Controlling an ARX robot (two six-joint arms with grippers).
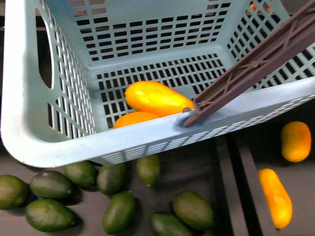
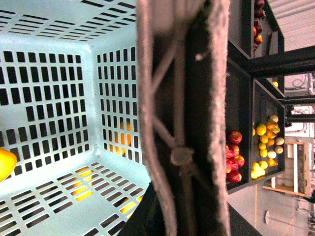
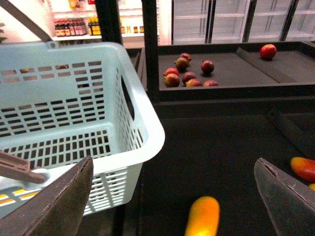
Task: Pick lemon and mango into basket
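The light aqua basket [image 1: 29, 123] hangs tilted over the fruit shelf, its brown handle [image 1: 256, 64] raised toward the upper right. Inside lie a yellow-orange mango [image 1: 157, 98] and a second orange fruit [image 1: 135, 119], half hidden by the rim. I cannot tell which fruit is the lemon. My left gripper [image 2: 179, 216] is shut on the basket handle [image 2: 182, 123], with the basket wall [image 2: 49, 98] beside it. My right gripper [image 3: 174, 196] is open beside the basket [image 3: 147, 123], hovering over a long mango [image 3: 202, 219] on the dark shelf. Neither arm shows in the front view.
Several green avocados [image 1: 49, 184] lie under the basket. Past a dark divider [image 1: 231, 187], a long mango [image 1: 275, 196] and a rounder orange fruit [image 1: 296, 141] lie on the shelf. Red fruits [image 3: 187, 73] fill a farther bin; red apples [image 2: 234, 157] sit in a side bin.
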